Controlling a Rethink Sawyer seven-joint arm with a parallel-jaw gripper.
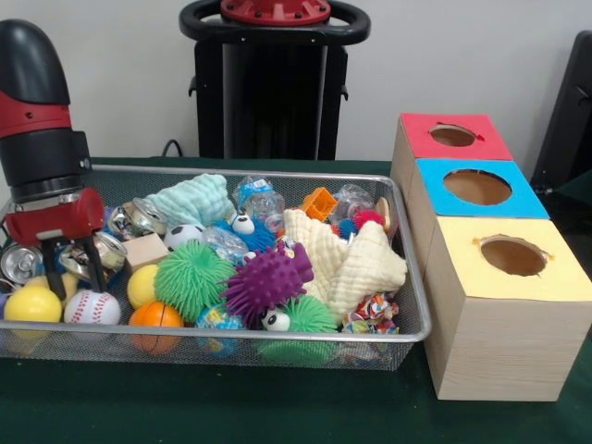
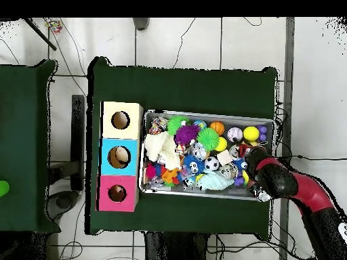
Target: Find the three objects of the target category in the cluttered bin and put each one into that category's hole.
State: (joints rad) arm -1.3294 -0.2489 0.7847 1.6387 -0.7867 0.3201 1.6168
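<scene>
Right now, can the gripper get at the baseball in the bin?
Probably yes. The gripper hangs open at the bin's end, and the baseball lies just below and beside it, uncovered on top. The yellow ball and orange ball crowd its sides, so finger room looks tight.

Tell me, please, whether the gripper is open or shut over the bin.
Open. In the front view the gripper shows two dark fingers spread apart with empty space between them, above the balls at the end of the wire bin.

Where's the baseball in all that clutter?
In the front view, the baseball lies at the bin's near left corner, between a yellow ball and an orange ball, just below the gripper.
</scene>
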